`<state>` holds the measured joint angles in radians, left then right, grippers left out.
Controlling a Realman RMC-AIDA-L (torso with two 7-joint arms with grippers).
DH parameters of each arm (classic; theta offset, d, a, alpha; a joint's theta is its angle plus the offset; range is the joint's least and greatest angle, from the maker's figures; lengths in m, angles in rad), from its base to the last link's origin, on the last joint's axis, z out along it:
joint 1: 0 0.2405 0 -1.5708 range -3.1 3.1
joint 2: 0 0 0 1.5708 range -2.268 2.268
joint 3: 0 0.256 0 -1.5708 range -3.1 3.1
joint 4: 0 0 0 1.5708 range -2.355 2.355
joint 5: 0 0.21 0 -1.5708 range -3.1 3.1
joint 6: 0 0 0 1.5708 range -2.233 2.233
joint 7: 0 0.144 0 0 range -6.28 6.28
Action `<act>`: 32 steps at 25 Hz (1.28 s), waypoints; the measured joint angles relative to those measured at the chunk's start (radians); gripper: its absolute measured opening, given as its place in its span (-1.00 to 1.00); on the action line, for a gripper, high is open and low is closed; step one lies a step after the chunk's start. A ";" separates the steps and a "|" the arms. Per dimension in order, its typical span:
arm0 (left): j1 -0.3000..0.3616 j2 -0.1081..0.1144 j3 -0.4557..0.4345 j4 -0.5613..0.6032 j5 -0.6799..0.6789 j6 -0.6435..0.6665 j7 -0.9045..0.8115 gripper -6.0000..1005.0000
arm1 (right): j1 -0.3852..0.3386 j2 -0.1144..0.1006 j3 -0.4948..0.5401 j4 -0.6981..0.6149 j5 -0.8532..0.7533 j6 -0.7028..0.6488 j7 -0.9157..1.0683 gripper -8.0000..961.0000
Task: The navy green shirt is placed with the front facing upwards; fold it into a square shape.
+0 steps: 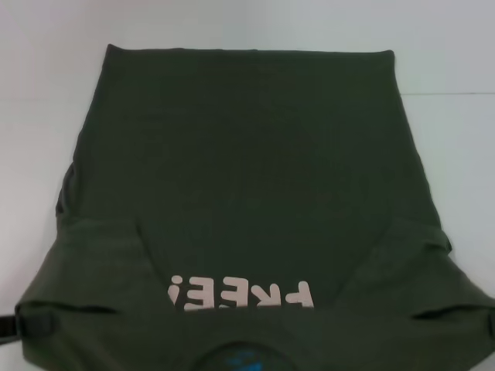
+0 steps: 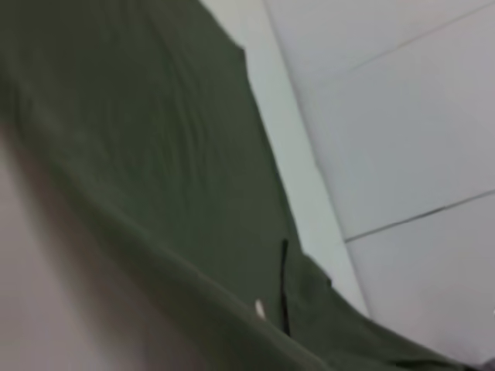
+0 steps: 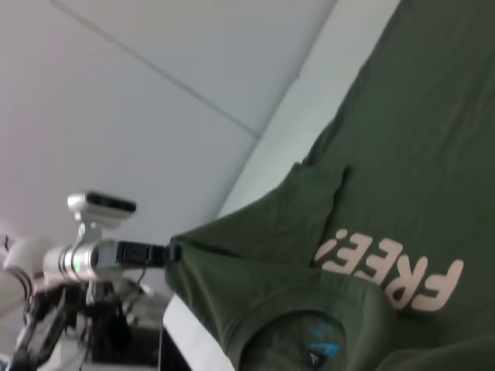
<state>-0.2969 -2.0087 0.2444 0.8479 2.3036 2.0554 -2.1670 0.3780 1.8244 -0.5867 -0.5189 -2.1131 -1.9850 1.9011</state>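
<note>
**Shirt held up by both shoulders, lettering toward you**

You had the navy green shirt (image 1: 255, 178) spread across the white table (image 1: 456, 154), front up, hem at the far edge and collar nearest the robot. The left gripper (image 1: 9, 326) sat at the near left corner of the cloth, pressed together on the left shoulder seam; in the right wrist view you could see that same gripper (image 3: 158, 253) pinching a peaked corner of fabric lifted clear of the table. The right gripper (image 1: 491, 323) showed only as a dark sliver at the near right shoulder, touching the cloth; whether its fingers were closed, you could not tell.

The fabric was a matte, dark olive cotton, soft and finely wrinkled, sagging between the two held corners. Both short sleeves lay folded inward as angled flaps. The pale pinkish "FREE!" lettering (image 1: 241, 294) read upside down from the head camera, just beyond the rounded collar (image 1: 244, 357), which showed blue print inside. The far hem ran straight and flat.
</note>
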 joint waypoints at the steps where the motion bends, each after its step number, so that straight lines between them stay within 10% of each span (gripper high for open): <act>1: 0.002 0.001 0.004 0.001 0.012 0.001 0.000 -0.87 | 0.002 -0.003 -0.011 0.000 0.000 0.000 0.000 -0.96; 15: -0.068 0.015 -0.003 -0.029 -0.052 -0.018 0.007 -0.87 | 0.009 -0.001 0.121 0.001 0.004 0.033 -0.002 -0.96; 32: -0.162 0.000 -0.003 -0.218 -0.248 -0.412 0.113 -0.87 | 0.067 0.056 0.374 0.067 0.008 0.308 0.013 -0.96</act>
<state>-0.4592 -2.0083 0.2414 0.6303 2.0559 1.6432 -2.0542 0.4447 1.8808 -0.2126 -0.4520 -2.1051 -1.6769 1.9137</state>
